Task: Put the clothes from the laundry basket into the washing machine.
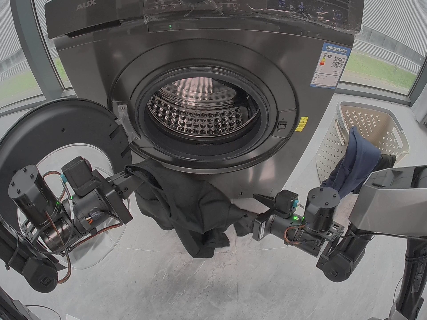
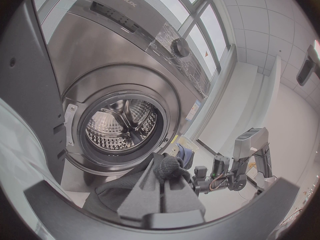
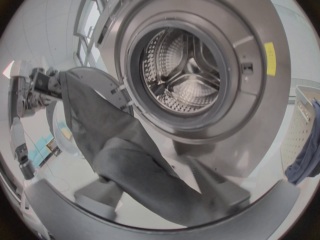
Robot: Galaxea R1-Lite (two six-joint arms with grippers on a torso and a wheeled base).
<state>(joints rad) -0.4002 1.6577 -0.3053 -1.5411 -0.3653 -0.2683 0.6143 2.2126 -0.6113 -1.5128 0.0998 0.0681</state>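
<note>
Left tool clamps tight on the dark garment; right tool gapes wide, cloth draped across it.

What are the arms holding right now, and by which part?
The left gripper pinches the dark garment by a bunched upper edge; the right gripper is open around its lower end.

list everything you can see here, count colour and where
washer: one, dark grey, centre
door: one, dark with clear window, swung open on the left
drum: one, shiny steel, no clothes visible inside
dark garment: one, black, hanging below the opening between both tools
basket: one, white, floor right of washer
blue garment: one, navy, draped over basket rim
left tool: one, black, shut on dark garment's upper end
right tool: one, black, open, at dark garment's lower end
</note>
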